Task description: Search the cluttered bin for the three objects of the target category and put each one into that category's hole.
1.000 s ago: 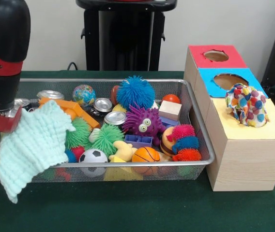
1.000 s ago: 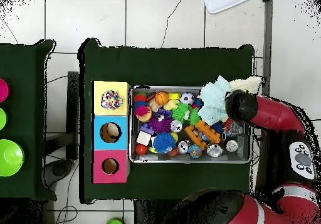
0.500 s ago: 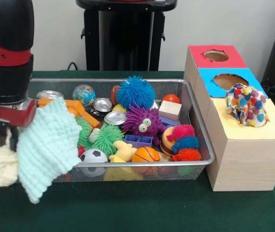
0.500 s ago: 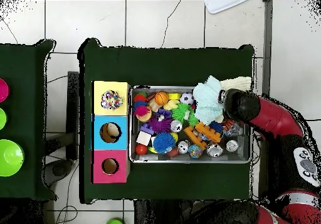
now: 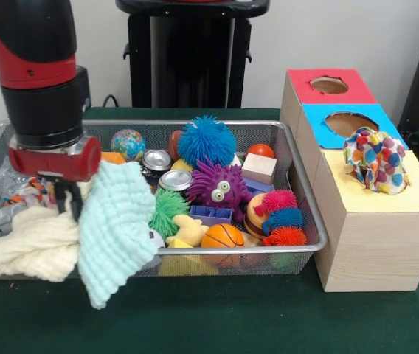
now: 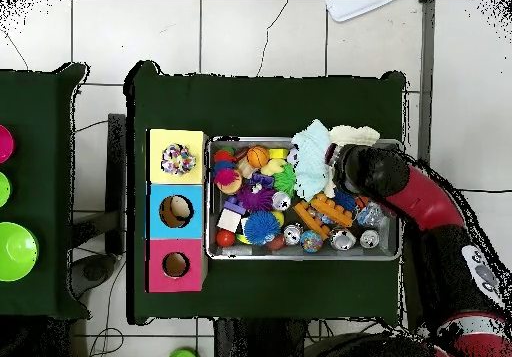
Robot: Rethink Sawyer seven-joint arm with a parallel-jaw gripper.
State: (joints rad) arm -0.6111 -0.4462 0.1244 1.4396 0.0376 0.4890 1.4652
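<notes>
My gripper (image 5: pixel 68 205) hangs over the left part of the wire bin (image 5: pixel 195 124), shut on a mint-green knitted cloth (image 5: pixel 116 228) that drapes over the bin's near rim. Beside it, a cream cloth (image 5: pixel 23 247) hangs from the gripper too, over the bin's left end. A dotted, many-coloured cloth (image 5: pixel 375 158) sits bunched in the hole of the yellow-topped box (image 5: pixel 386 199). In the overhead view the mint cloth (image 6: pixel 312 158) and the cream cloth (image 6: pixel 350 135) hang at the bin's top edge, with the arm (image 6: pixel 372 171) covering the gripper.
The blue-topped box's hole (image 5: pixel 346 122) and the red-topped box's hole (image 5: pixel 329 85) lie behind the yellow one. The bin holds a blue spiky ball (image 5: pixel 206 140), a purple monster toy (image 5: pixel 219 184), cans (image 5: pixel 156 160), a basketball (image 5: pixel 222 236) and a wooden block (image 5: pixel 259 167).
The gripper has carried the mint cloth rightward in the front view, from over the bin's left end to over its left part. The cream cloth now shows more beside it.
</notes>
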